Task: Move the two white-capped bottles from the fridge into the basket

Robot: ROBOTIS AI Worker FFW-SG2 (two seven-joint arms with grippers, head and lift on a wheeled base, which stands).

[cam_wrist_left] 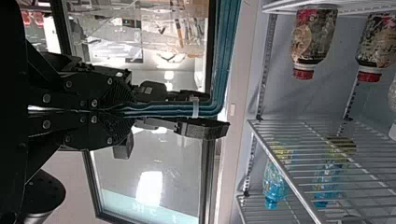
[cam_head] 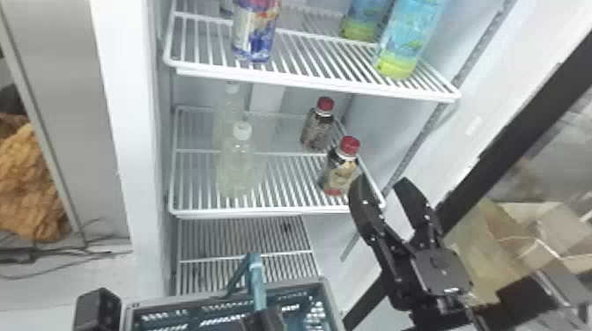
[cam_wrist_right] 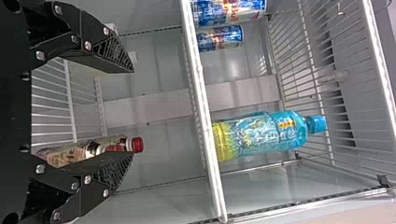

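Two white-capped clear bottles stand on the fridge's middle shelf, front bottle (cam_head: 238, 169) and rear bottle (cam_head: 230, 105). My right gripper (cam_head: 382, 181) is open at that shelf's right front corner, beside a red-capped bottle and away from the clear ones. In the right wrist view the right gripper (cam_wrist_right: 132, 113) has nothing between its fingers; a red cap (cam_wrist_right: 133, 57) peeks past one finger. The basket (cam_head: 332, 303) is at the bottom of the head view. My left gripper (cam_head: 264, 320) is at its teal handle; in the left wrist view the left gripper (cam_wrist_left: 127, 110) is shut on that handle.
Red-capped bottles (cam_head: 341, 169) stand on the middle shelf's right side. The upper shelf (cam_head: 317, 86) holds a can (cam_head: 255, 33) and blue bottles (cam_head: 407, 37). A lower wire shelf (cam_head: 242, 237) lies behind the basket. The fridge's left wall edge (cam_head: 127, 132) rises beside the shelves.
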